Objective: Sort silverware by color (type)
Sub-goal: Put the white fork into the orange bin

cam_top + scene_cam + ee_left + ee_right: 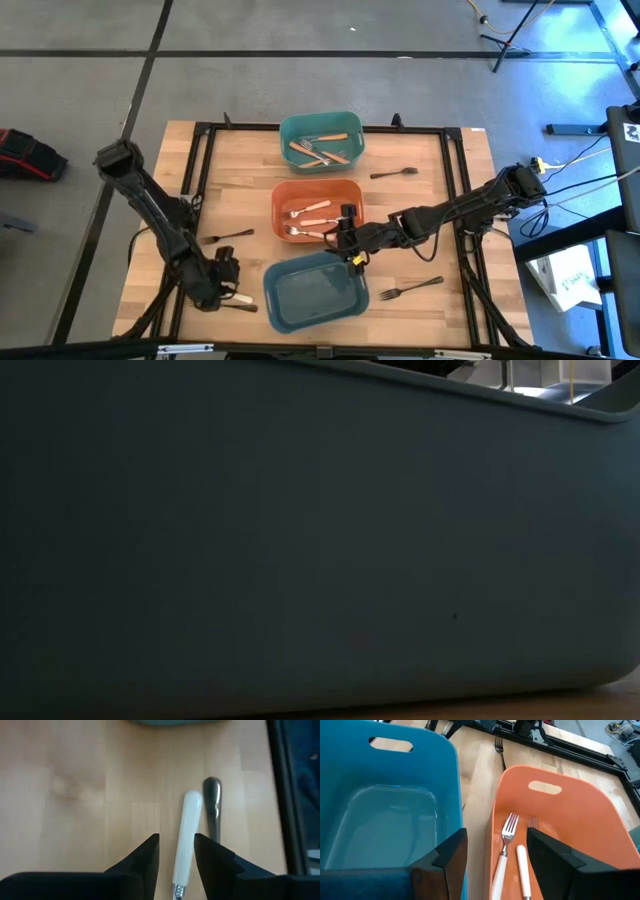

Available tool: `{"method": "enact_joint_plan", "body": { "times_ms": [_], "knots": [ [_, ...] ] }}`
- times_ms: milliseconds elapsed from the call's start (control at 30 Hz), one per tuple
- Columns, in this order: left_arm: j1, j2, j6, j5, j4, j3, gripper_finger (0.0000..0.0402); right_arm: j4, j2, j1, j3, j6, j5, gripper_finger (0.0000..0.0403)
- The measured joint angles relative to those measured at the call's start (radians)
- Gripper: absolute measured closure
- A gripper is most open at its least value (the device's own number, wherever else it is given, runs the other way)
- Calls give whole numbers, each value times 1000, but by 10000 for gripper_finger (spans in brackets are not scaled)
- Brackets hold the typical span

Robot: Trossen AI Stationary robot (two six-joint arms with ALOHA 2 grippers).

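Sorting is partway: wooden-handled forks (pixel 322 150) fill the teal bin (pixel 290 128), cream ones the orange bin (pixel 283 195), while the left gripper (pixel 176 852), open, straddles a cream-handled fork (pixel 186 840), apparently not yet clamped, and the right gripper (pixel 496 851) gapes empty.

I see brown-handled forks (pixel 322 150) lying crossed in the teal bin (pixel 290 128) at twelve o'clock, and cream-handled forks (pixel 308 220) flat in the orange bin (pixel 282 192) at centre. Dark metal forks (pixel 394 173) lie loose on the surface (pixel 250 160), and one cream-handled fork (pixel 186 845) lies beside another dark metal fork (pixel 213 807) at seven o'clock.
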Motion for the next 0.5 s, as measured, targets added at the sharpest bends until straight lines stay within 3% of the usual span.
{"method": "enact_joint_plan", "body": {
  "times_ms": [500],
  "knots": [
    [-25,203,15,11,-62,130,290,-2,6,0,-2,4,0,213]
  ]
}}
